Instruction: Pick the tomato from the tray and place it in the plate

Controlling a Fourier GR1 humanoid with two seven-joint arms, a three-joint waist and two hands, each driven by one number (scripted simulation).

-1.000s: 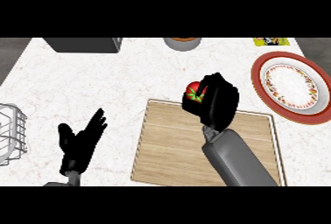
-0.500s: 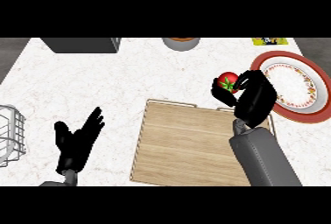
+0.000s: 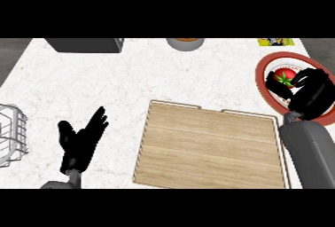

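A red tomato (image 3: 286, 76) with a green stem shows over the red-rimmed plate (image 3: 262, 71) at the right edge. My right hand (image 3: 313, 91) is curled round the tomato, fingers and thumb on its near side. I cannot tell whether the tomato touches the plate. The wooden tray (image 3: 211, 145) lies in the middle of the counter with nothing on it. My left hand (image 3: 79, 141) rests open at the lower left, fingers up, away from the tray.
A wire basket (image 3: 11, 135) stands at the left edge. A dark box (image 3: 83, 45), a grey bowl (image 3: 185, 43) and a yellow-green packet (image 3: 274, 41) sit along the far edge of the white marbled counter.
My right hand has carried the tomato rightward from above the tray's far edge to over the plate. The left hand has stayed still.
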